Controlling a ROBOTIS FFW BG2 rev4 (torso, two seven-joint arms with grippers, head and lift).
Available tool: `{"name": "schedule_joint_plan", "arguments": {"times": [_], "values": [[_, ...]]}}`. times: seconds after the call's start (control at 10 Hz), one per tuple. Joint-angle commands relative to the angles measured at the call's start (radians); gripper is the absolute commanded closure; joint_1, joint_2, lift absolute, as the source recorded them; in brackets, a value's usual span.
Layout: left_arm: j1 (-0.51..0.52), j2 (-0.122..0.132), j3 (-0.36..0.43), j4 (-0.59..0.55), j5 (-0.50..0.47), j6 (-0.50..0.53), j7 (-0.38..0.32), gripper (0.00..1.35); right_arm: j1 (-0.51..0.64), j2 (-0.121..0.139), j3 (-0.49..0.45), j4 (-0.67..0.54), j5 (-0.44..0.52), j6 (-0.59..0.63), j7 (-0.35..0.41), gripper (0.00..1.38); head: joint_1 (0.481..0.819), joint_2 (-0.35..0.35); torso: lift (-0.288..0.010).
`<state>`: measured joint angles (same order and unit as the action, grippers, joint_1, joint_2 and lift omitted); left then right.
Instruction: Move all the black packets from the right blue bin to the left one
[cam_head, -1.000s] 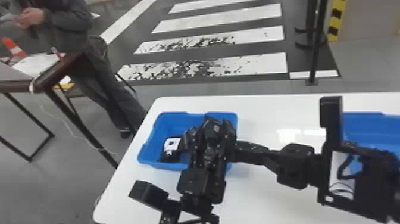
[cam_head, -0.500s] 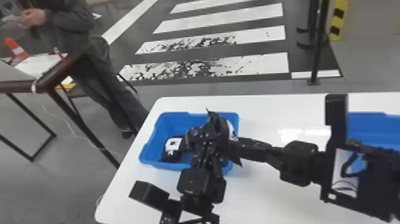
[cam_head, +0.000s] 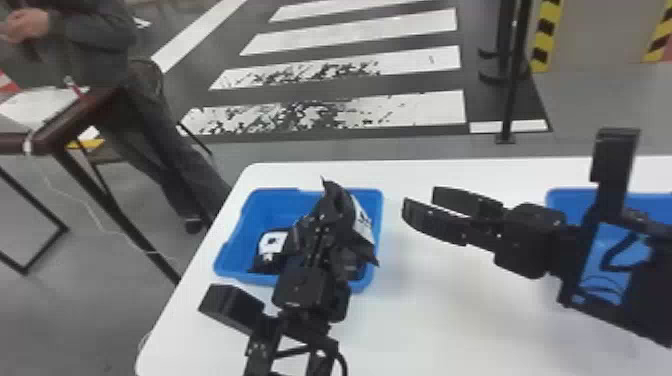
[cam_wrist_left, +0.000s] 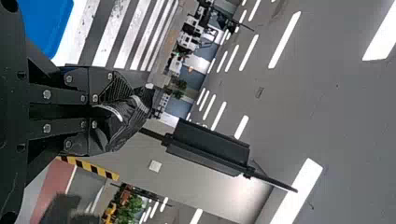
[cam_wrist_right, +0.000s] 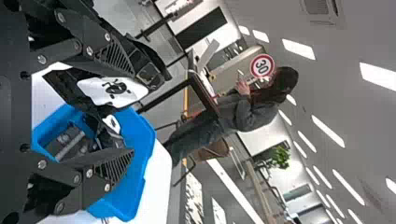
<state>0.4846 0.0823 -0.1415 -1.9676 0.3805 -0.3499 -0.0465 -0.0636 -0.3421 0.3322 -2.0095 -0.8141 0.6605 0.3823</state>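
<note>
Over the left blue bin (cam_head: 235, 250), my left gripper (cam_head: 320, 227) is shut on a black packet (cam_head: 332, 205) with a white label. The left wrist view has the left gripper (cam_wrist_left: 100, 112) closed around that crumpled packet (cam_wrist_left: 128, 114). Beneath, another black packet with a white label (cam_head: 271, 245) lies in the left bin. To the right of this bin, my right gripper (cam_head: 440, 212) stands open and empty above the table. In the right wrist view the right gripper (cam_wrist_right: 126, 112) has its fingers spread, the held packet (cam_wrist_right: 114, 91) beyond them. The right blue bin (cam_head: 570, 199) is partly hidden behind the right arm.
Both bins stand on a white table (cam_head: 425, 320) with rounded corners. A dark-topped side table (cam_head: 80, 120) stands to the left on the floor, and a black post (cam_head: 512, 75) rises beyond the far edge.
The right gripper has parted from the packet and drawn back to the right, its fingers now spread. The packet is now held in the left gripper, its white label more exposed.
</note>
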Motion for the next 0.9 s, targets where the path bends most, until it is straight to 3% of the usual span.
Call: {"name": "schedule_joint_plan", "arguments": {"times": [0.0,0.3,0.5,0.6,0.8], "values": [[-0.067,0.011,0.008,0.069,-0.022,0.023,0.016,1.21,0.022,0.002,-0.035,-0.021,0.012,0.0,0.001,0.26,0.695,0.274,-0.14],[-0.269,0.019,0.032,0.295,-0.125,0.068,0.057,1.21,0.039,0.003,-0.057,-0.029,0.006,0.0,0.007,0.31,0.695,0.245,-0.14],[-0.33,0.019,0.072,0.388,-0.201,0.063,0.099,1.18,0.039,0.002,-0.059,-0.029,0.004,-0.005,0.013,0.31,0.695,0.254,-0.14],[-0.34,0.017,0.092,0.415,-0.209,0.045,0.109,1.02,0.044,0.0,-0.059,-0.029,0.0,-0.01,0.02,0.31,0.695,0.261,-0.14],[-0.323,0.011,0.116,0.418,-0.205,-0.036,0.109,0.17,0.059,-0.001,-0.079,-0.034,0.01,-0.02,0.026,0.31,0.695,0.29,-0.14]]}}
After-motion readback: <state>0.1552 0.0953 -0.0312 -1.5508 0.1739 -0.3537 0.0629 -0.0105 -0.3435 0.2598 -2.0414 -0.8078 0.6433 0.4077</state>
